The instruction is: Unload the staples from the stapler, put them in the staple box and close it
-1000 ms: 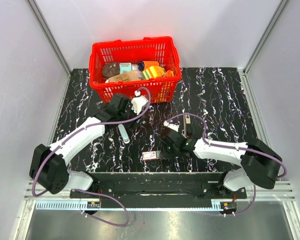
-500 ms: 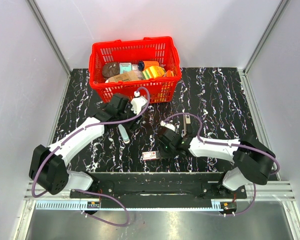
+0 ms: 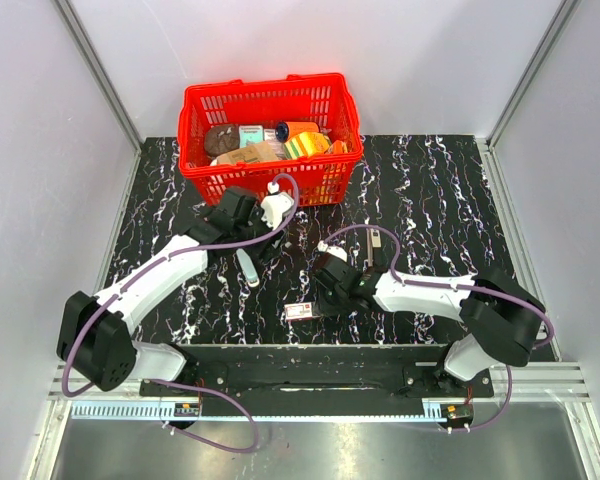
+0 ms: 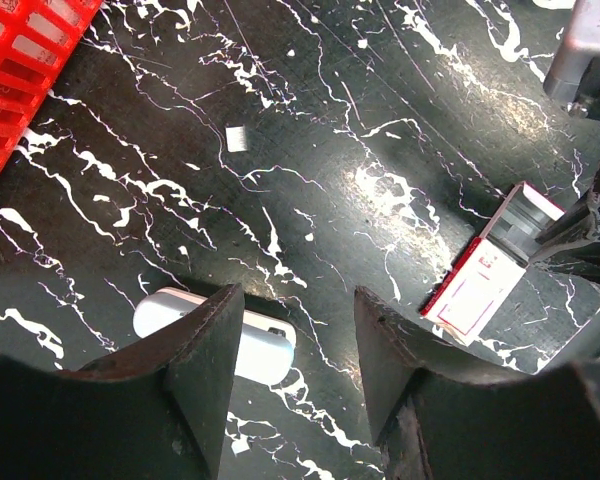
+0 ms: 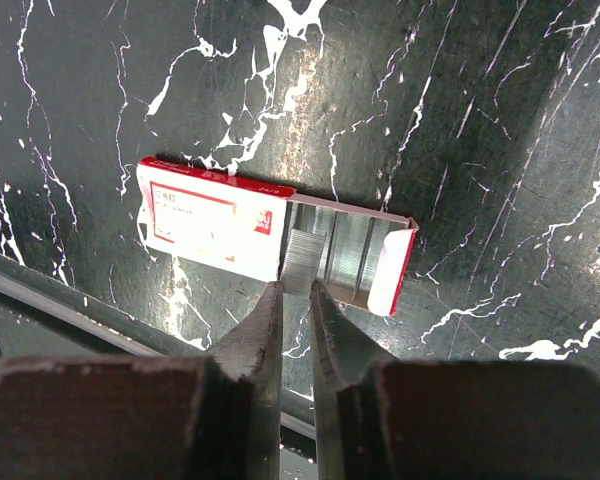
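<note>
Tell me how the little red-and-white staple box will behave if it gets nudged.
The staple box looks like thin card, so probably light and quick to skid on the glossy table. Its tray is pulled out, so a push may slide it in the sleeve. Lying flat, it seems unlikely to tip.

The left gripper (image 4: 295, 305) is hovering with jaws apart; the right gripper (image 5: 295, 292) is reaching low, pinching staples (image 5: 302, 256).

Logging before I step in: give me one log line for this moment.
left gripper: open, above table | right gripper: pinching staple strip at open staple box | stapler: on table, not held
</note>
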